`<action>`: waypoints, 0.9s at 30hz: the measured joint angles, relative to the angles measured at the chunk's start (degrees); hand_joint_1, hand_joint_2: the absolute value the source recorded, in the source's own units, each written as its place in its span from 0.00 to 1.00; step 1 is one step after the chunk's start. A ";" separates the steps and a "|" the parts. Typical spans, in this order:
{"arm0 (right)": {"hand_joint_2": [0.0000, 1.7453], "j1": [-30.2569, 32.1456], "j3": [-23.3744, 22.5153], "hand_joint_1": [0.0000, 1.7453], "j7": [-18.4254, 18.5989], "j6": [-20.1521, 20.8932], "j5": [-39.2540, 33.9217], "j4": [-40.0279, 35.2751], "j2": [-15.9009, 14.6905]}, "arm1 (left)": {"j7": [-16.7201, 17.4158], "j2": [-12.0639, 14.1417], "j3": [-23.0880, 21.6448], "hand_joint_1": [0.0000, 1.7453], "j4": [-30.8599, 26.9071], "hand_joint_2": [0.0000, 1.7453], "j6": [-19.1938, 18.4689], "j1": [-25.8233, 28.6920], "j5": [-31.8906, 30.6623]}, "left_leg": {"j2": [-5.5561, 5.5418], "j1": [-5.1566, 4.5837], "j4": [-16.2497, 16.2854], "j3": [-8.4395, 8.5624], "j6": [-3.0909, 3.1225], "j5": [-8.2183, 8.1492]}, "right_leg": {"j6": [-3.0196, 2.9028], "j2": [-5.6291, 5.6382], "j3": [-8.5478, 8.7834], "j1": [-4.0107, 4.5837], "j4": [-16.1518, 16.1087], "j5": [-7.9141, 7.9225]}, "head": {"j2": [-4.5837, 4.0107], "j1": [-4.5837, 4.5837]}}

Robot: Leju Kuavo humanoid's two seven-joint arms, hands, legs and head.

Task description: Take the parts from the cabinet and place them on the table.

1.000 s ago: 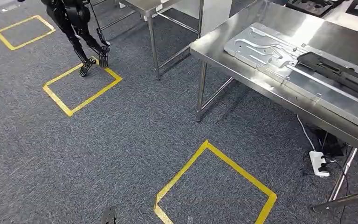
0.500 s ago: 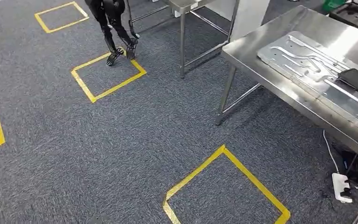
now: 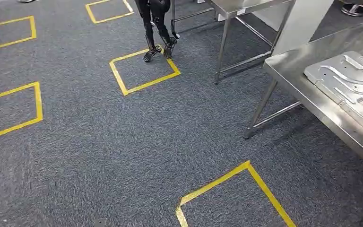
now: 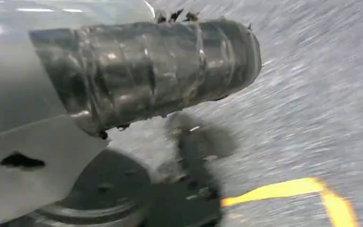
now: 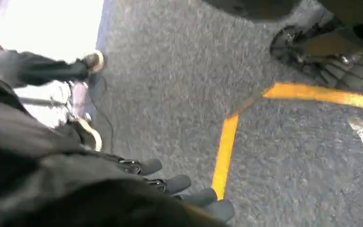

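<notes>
Where R wrist cam looks down, we see right hand (image 5: 123, 189), dark fingers (image 5: 179, 183) side by side, slightly curled, holding nothing. Left hand (image 4: 146, 71): ribbed cover blurred, finger state can't tell. Head cam: 1 pressed metal part (image 3: 347, 82) lying flat on steel table (image 3: 307, 101); 2nd table (image 3: 238, 5) behind; 5 yellow tape squares (image 3: 144, 71) on carpet; 1 other robot's legs (image 3: 157, 28).

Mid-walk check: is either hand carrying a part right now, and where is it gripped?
The right hand shows dark fingertips over the carpet with no part in them. The left hand is blurred and seen from behind its ribbed cover, so I cannot tell.
</notes>
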 joint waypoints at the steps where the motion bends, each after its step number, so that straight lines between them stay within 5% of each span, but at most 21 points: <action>1: 0.00 -0.05 0.00 0.00 -2.34 -1.21 -0.54 0.00 0.08 | 2.10 0.17 -0.02 0.00 0.02 0.00 -1.43 0.13 -0.30 | 3.13 -0.23 1.12 -0.23 -0.29 -0.72 | -0.25 -0.63 0.26 0.09 -0.18 0.12 | 0.00 -0.13; 2: 0.00 -0.06 0.00 0.00 -4.48 -2.19 -0.90 -0.04 0.31 | 3.80 0.28 -0.02 0.00 0.02 0.00 -3.22 0.08 -0.37 | 5.87 -0.27 3.93 -1.71 -0.67 -2.47 | -0.62 -1.17 0.31 0.12 -0.26 0.09 | 0.00 -0.72; 3: 0.00 -0.05 0.00 0.00 -6.00 -3.19 -0.96 -0.04 0.56 | 5.15 0.57 -0.02 0.00 0.02 0.00 -5.12 -0.07 -0.61 | 7.20 -0.07 8.29 -3.97 -1.05 -4.67 | -0.77 -2.01 0.31 0.29 -0.25 -0.02 | 0.00 -0.65; 5: 0.00 0.03 0.22 0.00 -6.42 -4.06 0.84 -0.04 0.96 | 6.72 1.09 -0.22 0.00 0.02 0.00 -6.75 -0.23 -2.07 | 8.07 0.27 16.24 -8.25 -1.54 -7.80 | -0.96 -3.80 0.43 0.42 -0.21 -0.29 | 0.00 -0.68; 6: 0.00 0.10 0.46 0.00 -6.44 -4.17 1.77 -0.04 1.14 | 7.01 1.38 -0.42 0.00 0.02 0.00 -7.04 -0.29 -2.71 | 8.24 0.42 17.78 -9.22 -1.72 -7.60 | -0.95 -4.73 0.52 0.43 -0.20 -0.42 | 0.00 -0.68; 7: 0.00 0.14 0.66 0.00 -6.61 -4.09 1.86 -0.02 1.29 | 7.03 1.66 -0.74 0.00 0.02 0.00 -7.28 -0.27 -3.28 | 8.40 0.50 16.60 -8.67 -1.75 -6.31 | -0.88 -5.38 0.68 0.42 -0.20 -0.56 | 0.00 -0.68; 9: 0.00 0.13 0.72 0.00 -7.34 -3.60 -0.49 -0.04 1.79 | 6.79 2.36 -1.12 0.00 0.02 0.00 -7.38 -0.18 -4.17 | 9.31 0.51 6.86 -3.54 -1.47 -1.01 | -0.65 -6.78 1.28 0.40 -0.20 -0.99 | 0.00 -0.70; 10: 0.00 0.05 0.72 0.00 -7.38 -3.23 -1.58 -0.04 1.88 | 6.55 2.67 -1.16 0.00 0.02 0.00 -7.34 -0.21 -4.59 | 11.00 0.41 1.82 -0.75 -1.07 0.98 | -0.43 -7.31 1.63 0.44 -0.21 -1.21 | 0.00 -0.72; 11: 0.00 0.01 0.72 0.00 -7.19 -2.69 -2.12 -0.04 1.88 | 6.40 2.82 -1.20 0.00 0.02 0.00 -7.19 -0.38 -4.95 | 13.36 -0.23 0.00 0.02 -0.52 0.18 | -0.12 -7.68 1.79 0.73 -0.23 -1.42 | 0.00 -0.66; 15: 0.00 -0.28 0.72 0.00 -3.64 0.46 -1.83 -0.04 1.86 | 8.85 3.74 -3.57 0.00 0.02 0.00 -8.11 -0.53 -9.71 | 10.76 -0.53 -0.55 -0.23 0.50 0.52 | 1.25 -9.76 2.89 1.04 -1.00 -1.74 | 0.00 -0.70; 16: 0.00 -0.34 0.74 0.00 -3.03 1.14 -1.33 -0.04 1.81 | 9.77 3.91 -4.51 0.00 0.02 0.00 -8.98 -0.53 -10.78 | 10.03 0.37 -1.43 0.98 0.91 1.03 | 1.63 -8.43 2.85 0.54 -0.62 -2.28 | 0.00 -0.52; 17: 0.00 -0.35 0.81 0.00 -2.53 1.69 -0.85 -0.04 1.75 | 10.07 4.06 -5.25 0.00 0.04 0.00 -9.62 -0.49 -11.39 | 9.57 0.22 -1.87 1.25 1.04 1.06 | 1.76 -5.19 2.37 0.67 0.79 -3.26 | 0.00 -0.06; 18: 0.00 -0.41 0.96 0.00 -2.11 2.19 -0.74 -0.04 1.75 | 10.16 4.19 -5.73 0.00 0.04 0.00 -9.96 -0.62 -11.76 | 9.14 0.14 -1.88 1.25 1.56 1.21 | 1.66 -3.13 0.57 0.56 4.50 -5.30 | 0.00 0.09; 20: 0.00 -0.23 1.22 0.00 -1.26 2.87 -0.57 -0.02 1.73 | 10.16 4.24 -6.32 0.00 0.04 0.00 -10.12 -0.97 -11.76 | 7.60 -0.02 -1.82 1.09 1.87 1.13 | 1.75 -2.11 -4.14 0.67 13.43 -8.98 | 0.00 0.28; 21: 0.00 -0.07 1.40 0.00 -0.91 3.10 -0.11 -0.02 1.73 | 10.50 4.28 -6.80 0.00 0.04 0.00 -10.09 -1.03 -11.71 | 6.67 -0.08 -1.68 1.10 1.96 1.06 | 1.80 -2.08 -5.84 0.66 16.19 -9.34 | 0.00 0.24; 23: 0.00 0.08 2.03 0.00 -0.58 3.98 1.36 0.00 1.73 | 11.64 4.37 -7.78 0.00 0.04 0.00 -10.09 -1.01 -11.76 | 4.75 -0.07 -1.21 1.15 1.90 0.81 | 1.76 -2.00 -5.34 0.59 13.29 -5.74 | 0.00 0.31; 24: 0.00 0.03 2.36 0.00 -0.54 4.33 2.16 0.00 1.68 | 12.12 4.41 -8.15 0.00 0.04 0.00 -10.20 -0.99 -11.89 | 3.84 -0.03 -0.89 1.19 1.74 0.63 | 1.67 -1.69 -3.49 0.46 8.57 -2.67 | 0.00 0.28; 25: 0.00 -0.02 2.73 0.00 -0.54 4.57 2.67 0.00 1.62 | 12.36 4.43 -8.33 0.00 0.04 0.00 -10.27 -0.98 -12.09 | 3.07 0.01 -0.44 1.15 1.53 0.36 | 1.60 -0.11 -1.41 0.25 3.43 0.15 | 0.00 0.31; 26: 0.00 0.00 3.08 0.00 -0.52 4.81 2.99 0.02 1.49 | 12.47 4.48 -8.57 0.00 0.04 0.00 -10.31 -1.01 -12.30 | 2.46 -0.01 -0.06 0.85 1.22 0.15 | 1.31 2.78 -0.63 0.07 1.65 -0.70 | 0.00 0.29; 27: 0.00 0.05 3.49 0.00 -0.52 4.85 3.08 0.02 1.46 | 12.67 4.54 -8.98 0.00 0.04 0.00 -10.33 -1.30 -12.33 | 1.86 -0.23 0.68 0.30 0.85 -0.09 | 1.34 3.15 -0.57 -0.02 0.63 -0.83 | 0.00 0.20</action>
